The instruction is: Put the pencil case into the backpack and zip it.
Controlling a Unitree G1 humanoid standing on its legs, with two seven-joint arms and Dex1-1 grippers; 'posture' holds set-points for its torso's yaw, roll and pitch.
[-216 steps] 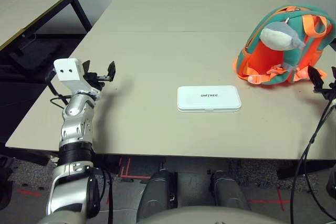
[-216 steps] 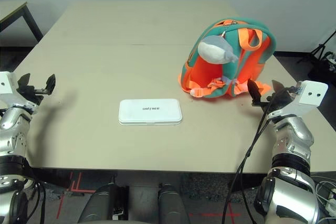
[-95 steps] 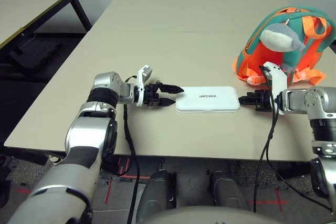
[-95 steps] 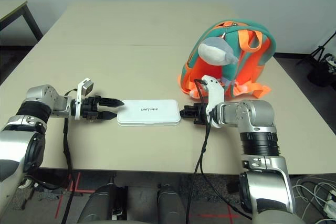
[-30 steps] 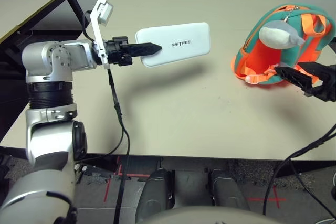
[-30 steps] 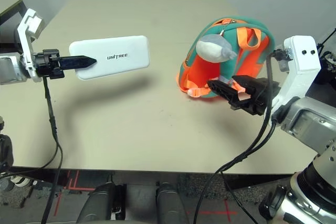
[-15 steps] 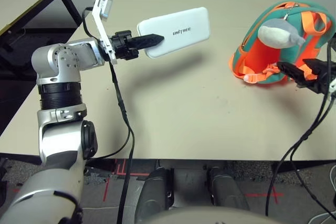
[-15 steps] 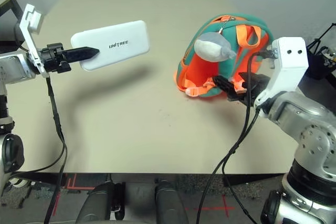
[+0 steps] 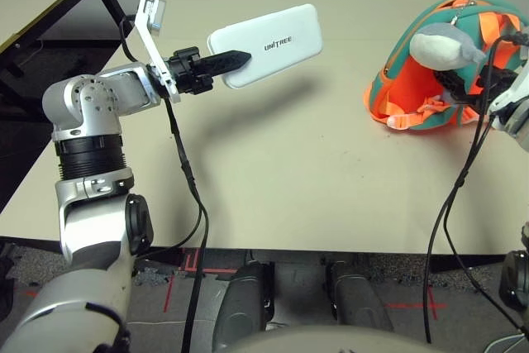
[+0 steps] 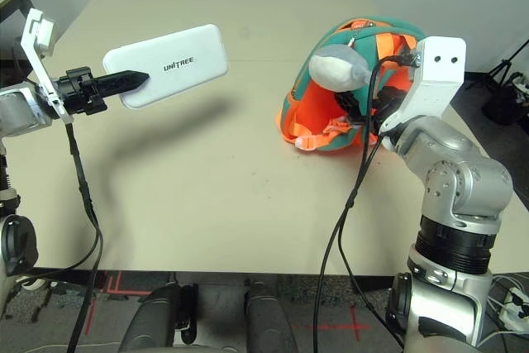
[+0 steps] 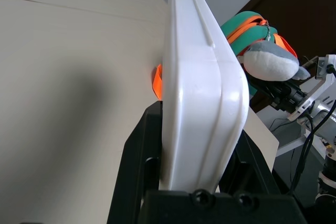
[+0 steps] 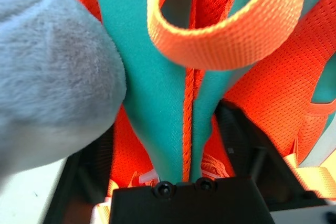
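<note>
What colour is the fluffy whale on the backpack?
Grey-white; the whale shows best in the right eye view.

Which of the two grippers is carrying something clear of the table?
The left gripper: it clamps one end of the white pencil case in the air. The right gripper is pressed into the backpack, lifting nothing.
</note>
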